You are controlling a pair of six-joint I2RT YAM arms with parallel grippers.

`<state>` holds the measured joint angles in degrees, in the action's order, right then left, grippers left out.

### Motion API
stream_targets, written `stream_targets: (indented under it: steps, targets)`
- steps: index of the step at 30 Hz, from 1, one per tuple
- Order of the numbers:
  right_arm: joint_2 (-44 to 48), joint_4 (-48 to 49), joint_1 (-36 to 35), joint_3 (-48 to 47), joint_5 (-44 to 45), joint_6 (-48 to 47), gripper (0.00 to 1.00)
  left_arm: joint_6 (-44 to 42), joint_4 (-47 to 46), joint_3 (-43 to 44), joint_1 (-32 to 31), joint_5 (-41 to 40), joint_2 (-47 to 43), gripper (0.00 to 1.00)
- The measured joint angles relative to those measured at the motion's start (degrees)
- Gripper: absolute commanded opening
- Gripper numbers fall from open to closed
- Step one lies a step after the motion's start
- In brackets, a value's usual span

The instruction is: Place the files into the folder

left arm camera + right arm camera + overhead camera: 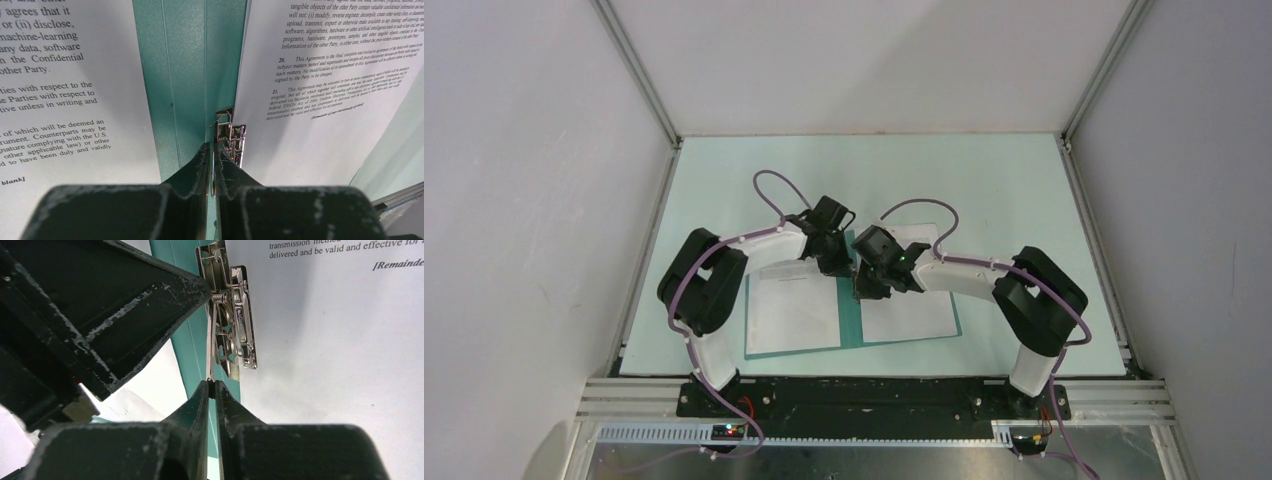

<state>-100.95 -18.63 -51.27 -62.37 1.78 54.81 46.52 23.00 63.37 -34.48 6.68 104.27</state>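
The teal folder (851,325) lies open on the table, with one of the files on each half: the left sheet (792,312) and the right sheet (914,312). Both grippers meet over the spine. My left gripper (212,147) is shut at the spring end of the metal clip (234,137), and a thin metal strip of the clip runs into the slit between its fingers. My right gripper (212,384) is shut on the free tip of the clip's thin lever (212,340), which stands raised off the clip (235,325). The right sheet's (325,340) edge lies under the clip.
The pale green table top (984,180) is boxed in by white walls and aluminium rails at the sides (1084,200). The arms' base rail (874,395) runs along the near edge. The left gripper's fingers (125,310) crowd close beside my right gripper.
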Motion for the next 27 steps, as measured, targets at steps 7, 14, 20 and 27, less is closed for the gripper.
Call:
stream_targets:
  steps: [7, 14, 20, 27]
  targets:
    - [-0.55, 2.99, 0.74, 2.08, -2.25, 1.18, 0.00, 0.00, 0.00, 0.00, 0.00, -0.04, 0.00, 0.10]
    - [-1.09, 4.74, 2.12, 3.54, -4.81, 2.25, 0.00, 0.02, -0.09, 0.00, 0.00, -0.02, 0.15, 0.10]
    - [-1.70, 4.87, 2.78, 3.54, -6.45, 2.69, 0.00, 0.04, -0.13, 0.00, 0.00, 0.00, 0.24, 0.10]
    - [-2.43, 4.70, 3.19, 3.19, -7.56, 3.69, 0.00, 0.59, -1.25, 0.00, -0.02, 0.04, 1.18, 0.10]
